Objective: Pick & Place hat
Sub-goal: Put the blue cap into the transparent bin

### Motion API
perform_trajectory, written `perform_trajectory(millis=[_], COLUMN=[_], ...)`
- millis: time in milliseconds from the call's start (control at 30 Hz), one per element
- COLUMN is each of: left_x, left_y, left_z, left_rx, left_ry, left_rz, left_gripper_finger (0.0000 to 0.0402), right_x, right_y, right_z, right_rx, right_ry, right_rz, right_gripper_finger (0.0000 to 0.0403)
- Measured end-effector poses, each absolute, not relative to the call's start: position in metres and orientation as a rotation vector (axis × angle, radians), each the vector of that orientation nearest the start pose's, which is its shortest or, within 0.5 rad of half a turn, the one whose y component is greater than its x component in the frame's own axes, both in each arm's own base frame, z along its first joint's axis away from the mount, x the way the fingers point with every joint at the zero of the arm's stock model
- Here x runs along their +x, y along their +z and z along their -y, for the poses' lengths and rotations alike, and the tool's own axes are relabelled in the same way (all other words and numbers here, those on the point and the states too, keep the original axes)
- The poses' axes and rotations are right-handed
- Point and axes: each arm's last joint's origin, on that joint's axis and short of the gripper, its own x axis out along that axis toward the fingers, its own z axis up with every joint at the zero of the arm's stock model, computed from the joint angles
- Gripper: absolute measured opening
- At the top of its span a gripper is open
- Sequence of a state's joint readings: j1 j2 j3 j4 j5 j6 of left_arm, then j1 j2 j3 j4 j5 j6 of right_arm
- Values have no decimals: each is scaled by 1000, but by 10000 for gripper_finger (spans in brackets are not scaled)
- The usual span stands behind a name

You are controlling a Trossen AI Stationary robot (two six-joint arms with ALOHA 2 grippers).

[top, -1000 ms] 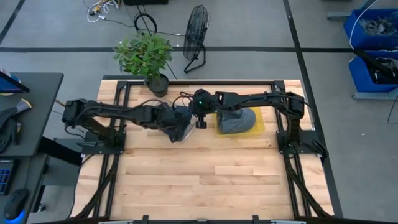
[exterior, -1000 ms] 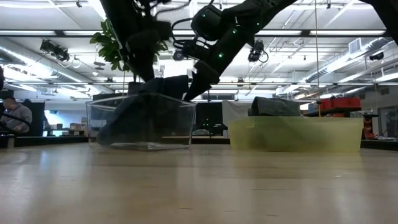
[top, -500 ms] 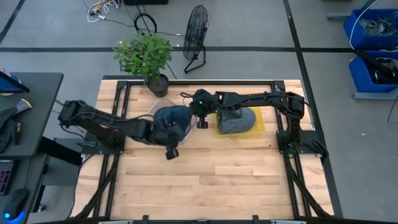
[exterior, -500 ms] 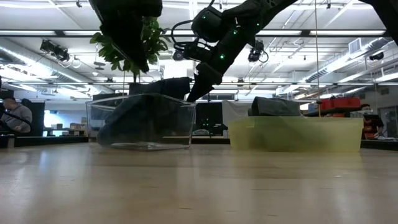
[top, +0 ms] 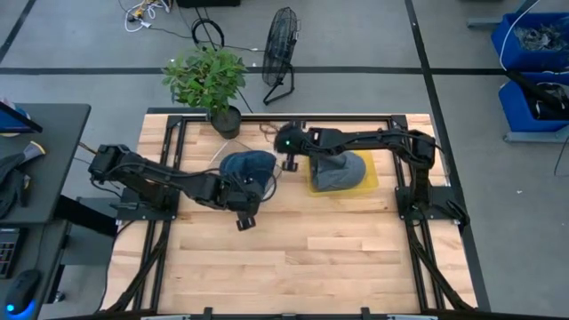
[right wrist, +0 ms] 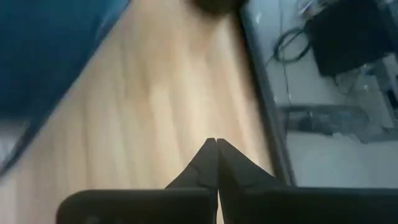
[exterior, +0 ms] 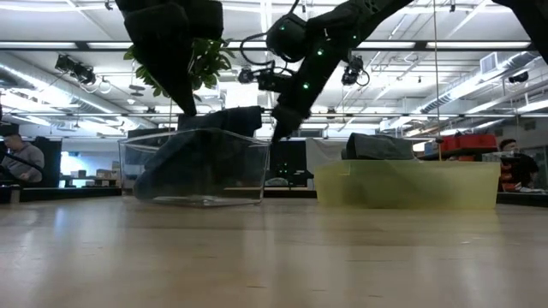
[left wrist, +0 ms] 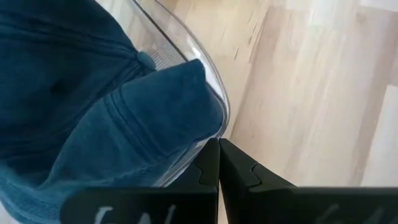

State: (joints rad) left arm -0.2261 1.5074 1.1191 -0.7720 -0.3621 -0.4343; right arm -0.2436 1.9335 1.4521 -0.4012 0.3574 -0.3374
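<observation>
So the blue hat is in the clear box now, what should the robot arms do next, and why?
Probably pull both arms back to rest. The blue hat already sits in the clear box, with its brim draped over the rim. The left gripper and the right gripper are both shut on nothing and off the hat. A grey hat lies in the yellow tray.

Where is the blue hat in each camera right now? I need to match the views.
High view: blue hat in the clear bin, centre-left of table.
Low view: dark mass inside that bin, left of centre.
Left wrist view: fills the left side.
Right wrist view: blurred blue in a corner.
Shared landmark: the clear bin's rim.
</observation>
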Motion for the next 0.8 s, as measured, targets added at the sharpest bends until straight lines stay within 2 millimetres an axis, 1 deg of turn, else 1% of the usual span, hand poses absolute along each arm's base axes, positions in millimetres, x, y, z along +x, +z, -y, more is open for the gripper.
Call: perform_trajectory(millis=[67,100,200,267,400,500,633,800], left_x=[285,284,284,284,286,289,294,297], left_y=[242,242,242,242,239,235,225,217], left_z=[53,52,48,46,40,36,30,22], left_rx=[-50,-50,-53,-55,-63,-66,-65,-73], left_ry=[364,369,383,391,411,429,454,481], left_rz=[-1067,-1072,-1078,-1084,-1093,-1108,-1150,-1185], left_gripper_finger=[3,3,3,3,3,3,3,3], right_x=[410,413,418,418,413,413,421,430], right_y=[222,225,230,229,224,218,207,197], right_z=[117,118,118,116,117,116,110,99], right_rx=[-305,-274,-193,-170,-174,-158,-139,-186], right_ry=[-403,-363,-161,-108,-142,-114,-36,-2], right_rz=[-875,-817,-705,-701,-776,-805,-783,-778], right_gripper_finger=[0,0,0,0,0,0,0,0])
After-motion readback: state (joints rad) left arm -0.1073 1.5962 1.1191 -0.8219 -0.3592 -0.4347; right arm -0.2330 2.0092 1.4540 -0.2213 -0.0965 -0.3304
